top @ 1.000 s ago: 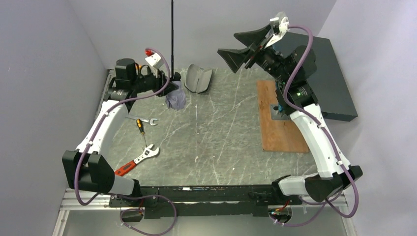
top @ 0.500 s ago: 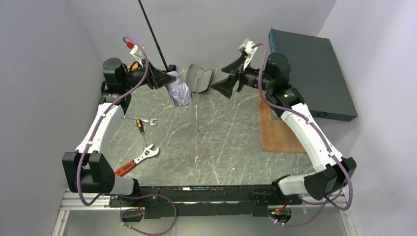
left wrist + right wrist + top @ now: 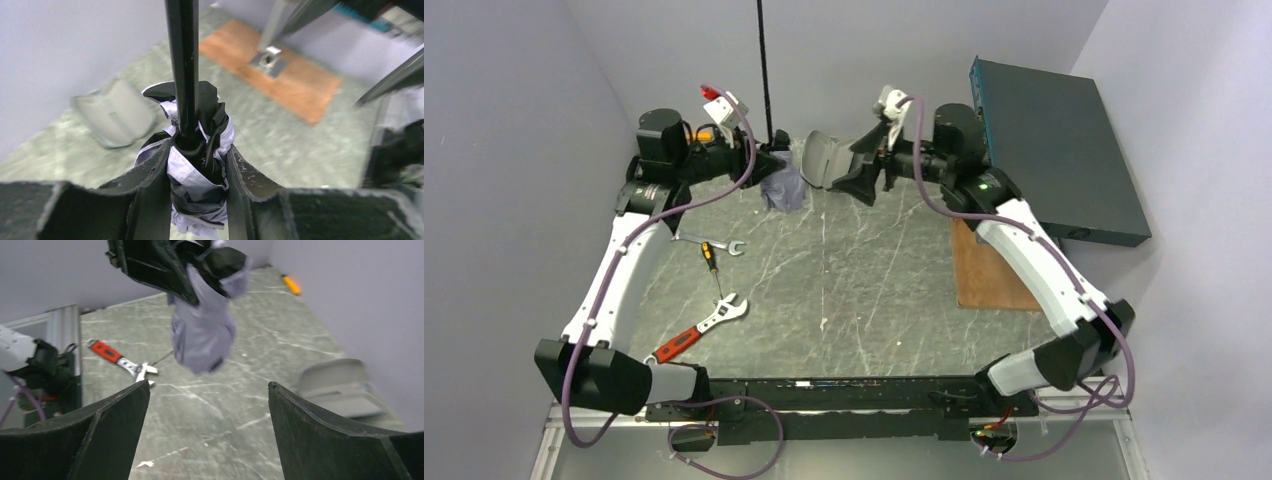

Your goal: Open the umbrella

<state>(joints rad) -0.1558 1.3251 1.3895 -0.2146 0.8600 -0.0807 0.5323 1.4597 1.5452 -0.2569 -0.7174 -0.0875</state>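
The umbrella [image 3: 782,190] is a crumpled black and pale bundle held above the back left of the table. Its thin black shaft [image 3: 762,70] rises straight up out of frame. My left gripper [image 3: 762,162] is shut on the umbrella where the shaft enters the folded canopy [image 3: 197,165], one finger [image 3: 150,170] on each side. My right gripper [image 3: 844,170] hangs to the right of the bundle, open and holding nothing. In the right wrist view its wide-spread fingers [image 3: 120,410] point at the umbrella [image 3: 202,337], which is still some way ahead.
An open grey case [image 3: 824,160] lies at the back, just behind my right gripper. A wooden board [image 3: 989,270] and a dark teal box [image 3: 1054,140] are on the right. An adjustable wrench [image 3: 709,325], a screwdriver [image 3: 710,257] and a small spanner [image 3: 729,247] lie at the left.
My right arm swung down and left, from high over the board to beside the umbrella, its jaws narrowing slightly. The left arm tilted the shaft, then brought it upright again.
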